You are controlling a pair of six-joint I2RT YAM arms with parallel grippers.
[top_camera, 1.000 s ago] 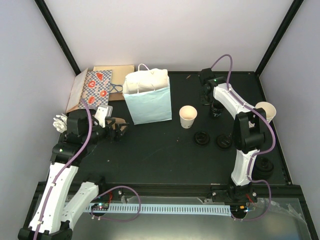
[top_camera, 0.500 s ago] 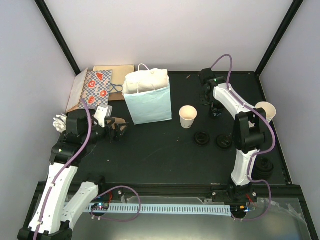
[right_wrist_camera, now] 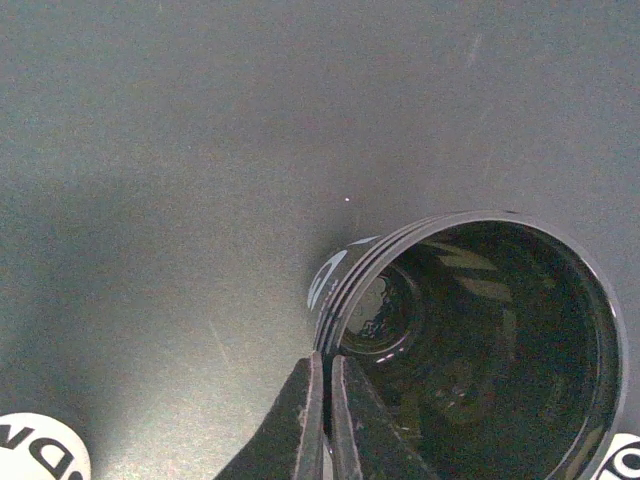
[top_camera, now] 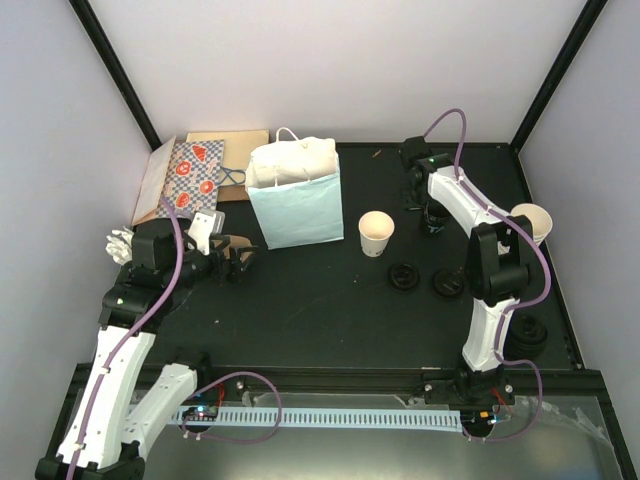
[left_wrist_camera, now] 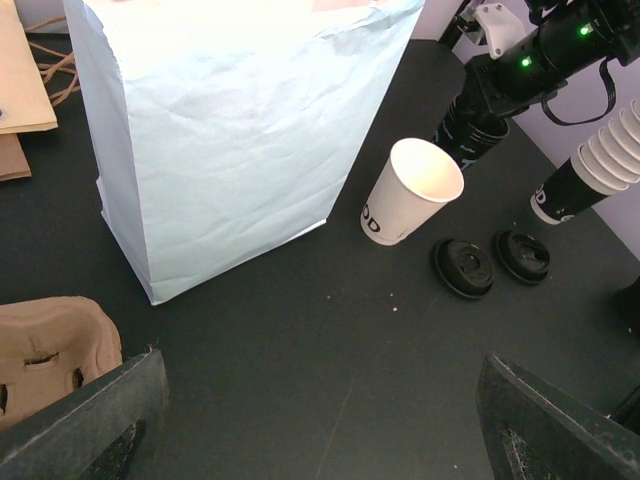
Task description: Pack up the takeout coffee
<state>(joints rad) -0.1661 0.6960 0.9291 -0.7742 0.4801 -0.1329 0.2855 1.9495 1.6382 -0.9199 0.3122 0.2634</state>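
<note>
**Inspector:** Which step is in hand?

**Assessor:** An early one, by the look of it. The right hand (right_wrist_camera: 323, 380) is right of the tabletop's centre, its fingers drawn narrow on the rim of a black cup stack (right_wrist_camera: 470, 330) (the wrist view shows the rim running in between them). The left hand (left_wrist_camera: 320, 365) is spread wide and holds nothing, raised beside the cardboard carrier (left_wrist_camera: 45, 345).

**Inspector:** And the coffee?

**Assessor:** One white cup (left_wrist_camera: 412, 190) stands open just right of the blue bag (left_wrist_camera: 240, 130), not touching it. Two black lids (left_wrist_camera: 463, 268) lie flat near it, none fitted. Nothing appears packed.

**Inspector:** What does the next move call for?

**Assessor:** Probably a clean lift of a single cup off the stack. The pinch is on a thin rim, so a nested neighbour may come up with it. A lid must then be seated before bagging.

**Inspector:** Surface and room?

**Assessor:** Matte black tabletop, level, faintly scuffed. Plain pale walls (top_camera: 330, 70) enclose it. A stack of white cups (left_wrist_camera: 600, 160) stands at the right edge.
</note>
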